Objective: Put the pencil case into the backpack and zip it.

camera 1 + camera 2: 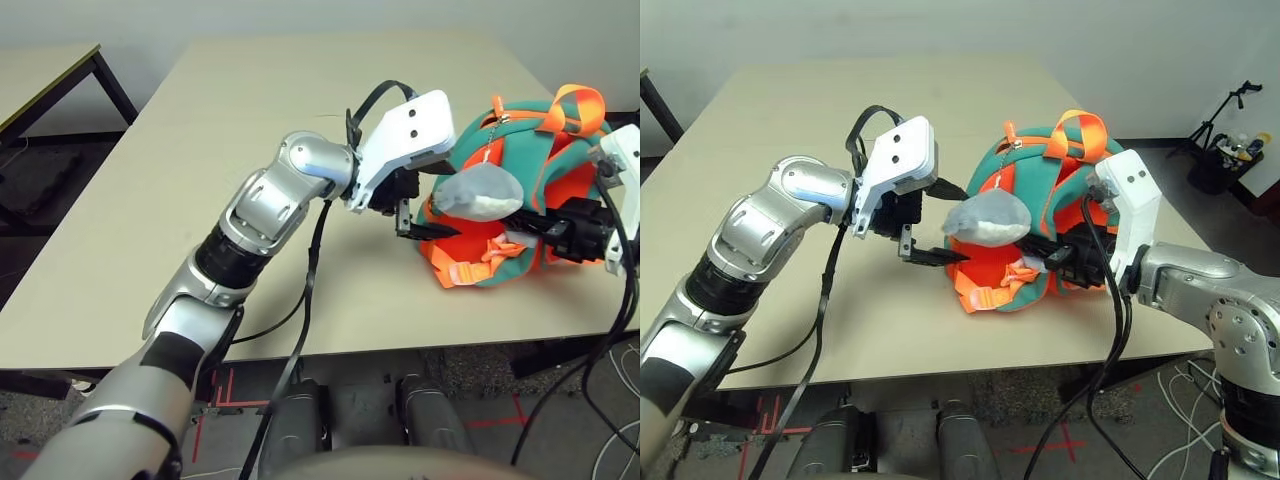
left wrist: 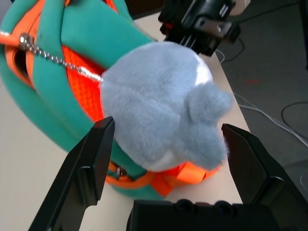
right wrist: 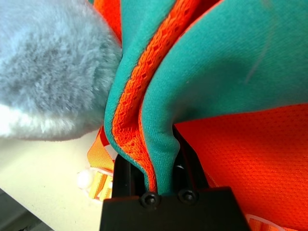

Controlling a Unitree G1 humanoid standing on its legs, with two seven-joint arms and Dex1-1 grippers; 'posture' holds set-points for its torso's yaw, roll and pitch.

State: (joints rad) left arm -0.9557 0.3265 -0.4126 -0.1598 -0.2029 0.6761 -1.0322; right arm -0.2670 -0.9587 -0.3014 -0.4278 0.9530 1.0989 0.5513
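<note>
The backpack (image 1: 1040, 215) lay on the right part of the tan table (image 1: 200, 180), teal and orange, its orange straps spilling toward the near edge. Its grey plush charm (image 1: 987, 220) hung on a chain (image 2: 57, 60) against the side facing my left arm.

My left claw (image 2: 168, 159) hovered just beside the backpack with its two black fingers (image 2: 91, 159) spread apart. The charm sat between them in the wrist view, but I could not tell whether either finger touched it. Nothing was gripped there.

My right claw (image 3: 161, 168) was pressed together on a fold of the backpack's teal fabric, where an orange mesh edge ran alongside. In the head views that claw reached in from the right and met the backpack low on its side, near the straps.

The pencil case did not show in any view, so I could not tell where it was. The backpack's orange zip ran over the top near the handle; whether it was closed, I could not tell.
</note>
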